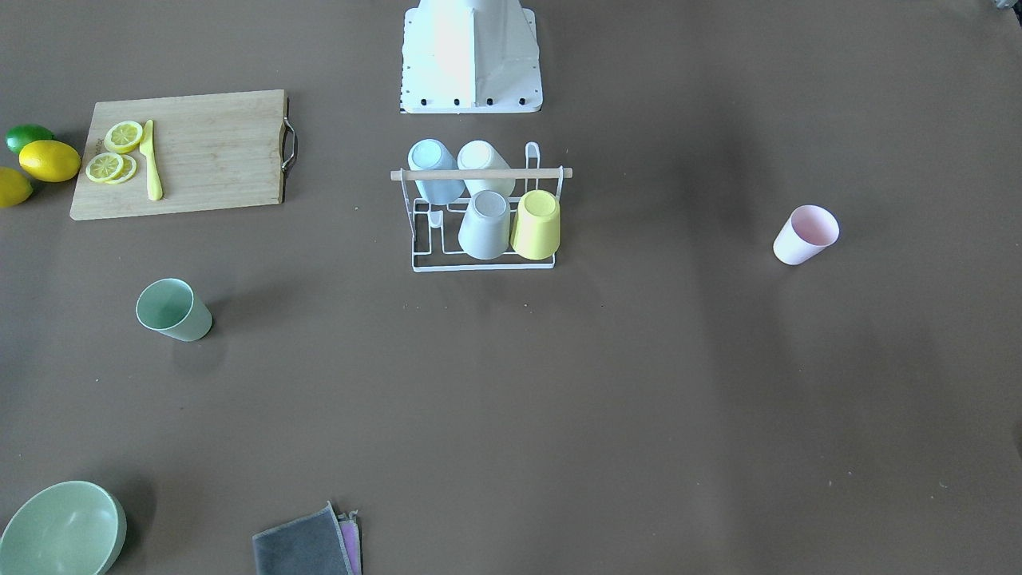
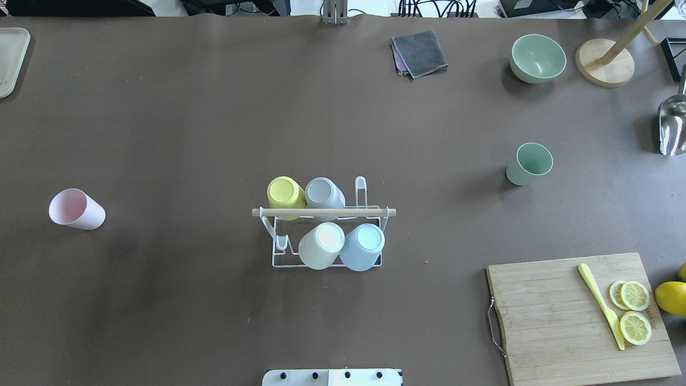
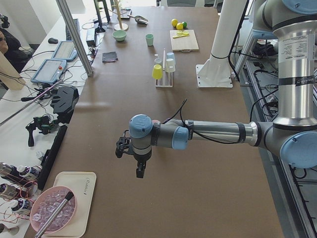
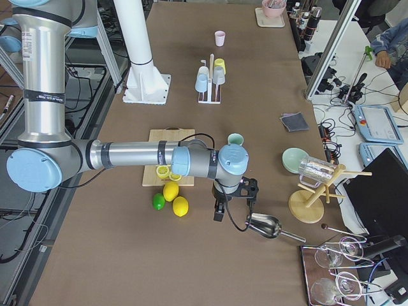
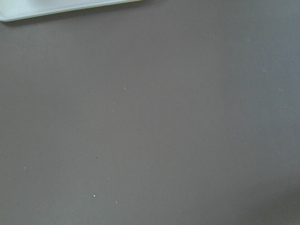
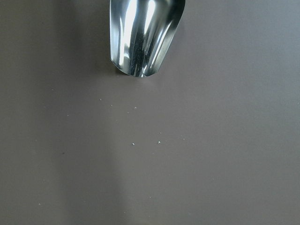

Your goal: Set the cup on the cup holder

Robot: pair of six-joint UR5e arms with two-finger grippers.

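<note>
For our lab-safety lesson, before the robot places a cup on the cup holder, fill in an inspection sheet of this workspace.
Surface: brown table, a few specks.
Job's things: cup holder carries four upturned cups, two prongs free; pink cup and green cup stand loose.
Clutter: cutting board with lemon slices and knife, bowl, cloth, metal scoop.
Grippers: left gripper and right gripper hover at opposite table ends; open or shut cannot be told.
Cables: a cable loops at each wrist.
Surroundings: operators at side benches.
</note>
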